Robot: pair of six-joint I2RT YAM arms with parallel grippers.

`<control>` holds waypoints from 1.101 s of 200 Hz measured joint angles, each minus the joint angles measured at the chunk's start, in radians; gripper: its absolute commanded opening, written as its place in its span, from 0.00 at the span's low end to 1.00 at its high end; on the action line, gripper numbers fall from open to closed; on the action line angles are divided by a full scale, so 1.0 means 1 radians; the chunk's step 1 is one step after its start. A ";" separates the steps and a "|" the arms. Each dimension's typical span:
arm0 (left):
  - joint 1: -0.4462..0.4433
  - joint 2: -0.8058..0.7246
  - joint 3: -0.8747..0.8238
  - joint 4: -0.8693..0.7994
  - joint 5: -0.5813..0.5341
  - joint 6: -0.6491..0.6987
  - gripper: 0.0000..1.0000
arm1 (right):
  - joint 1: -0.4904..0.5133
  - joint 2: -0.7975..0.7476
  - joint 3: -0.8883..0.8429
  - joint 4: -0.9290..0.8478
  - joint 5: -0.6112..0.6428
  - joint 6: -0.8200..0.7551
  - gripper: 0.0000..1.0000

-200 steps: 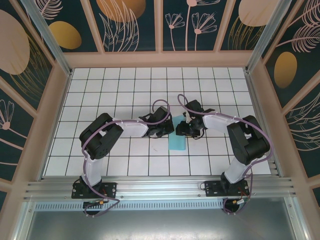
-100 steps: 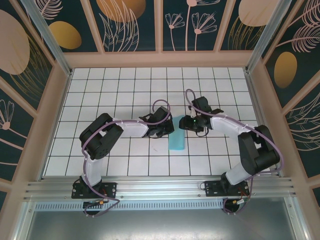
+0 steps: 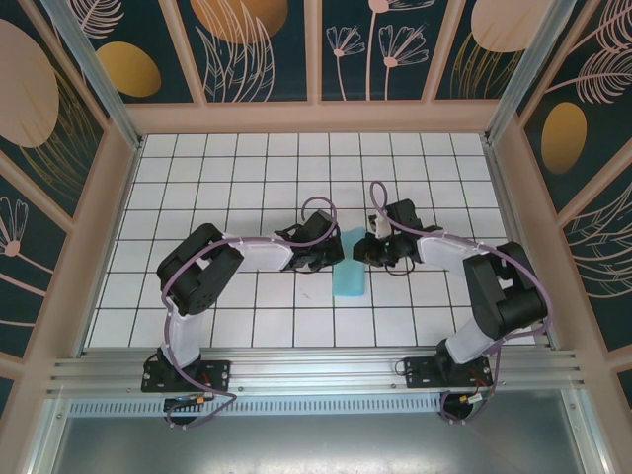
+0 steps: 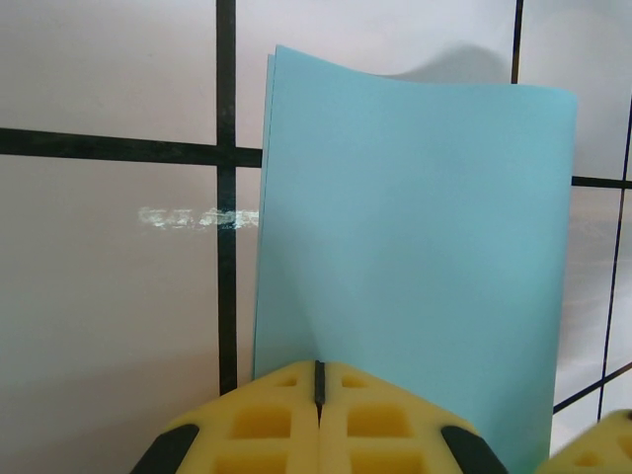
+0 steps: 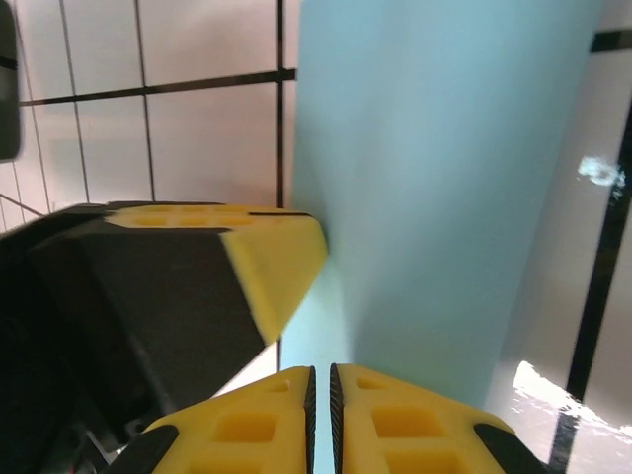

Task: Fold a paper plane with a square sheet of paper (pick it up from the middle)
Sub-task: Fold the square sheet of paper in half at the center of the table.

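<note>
So the two arms reach in from the near edge of the table [image 3: 197,168] and meet around its middle. The square sheet of paper [image 3: 349,276] is there too, a touch closer to the near edge than the far one. It's light blue and folded double into a narrow rectangle, long side running near to far. You can see the two layers at one edge in the left wrist view.

The near end of the paper pokes out toward the near edge. The far end sits between the two tools. The left tool [image 3: 326,255] is on the paper's left side, clenched tight on it. In its own camera the paper's edge runs behind the left yellow pad, and a faint crease rises from the seam between the pads.

The right tool [image 3: 367,249] is on the paper's right side, closed down to a small gap right at the paper's edge. The paper isn't actually gripped in there.
</note>
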 measured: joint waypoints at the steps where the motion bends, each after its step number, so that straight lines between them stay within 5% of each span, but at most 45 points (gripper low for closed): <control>1: 0.000 0.000 0.000 0.000 0.000 0.000 0.00 | -0.001 0.000 -0.001 0.000 0.000 0.000 0.15; 144: -0.002 0.005 0.005 0.000 0.001 0.000 0.00 | -0.043 0.008 -0.071 0.027 -0.002 -0.011 0.19; 220: -0.002 0.005 0.006 0.000 0.004 0.007 0.00 | -0.043 -0.043 -0.160 0.056 -0.127 -0.011 0.17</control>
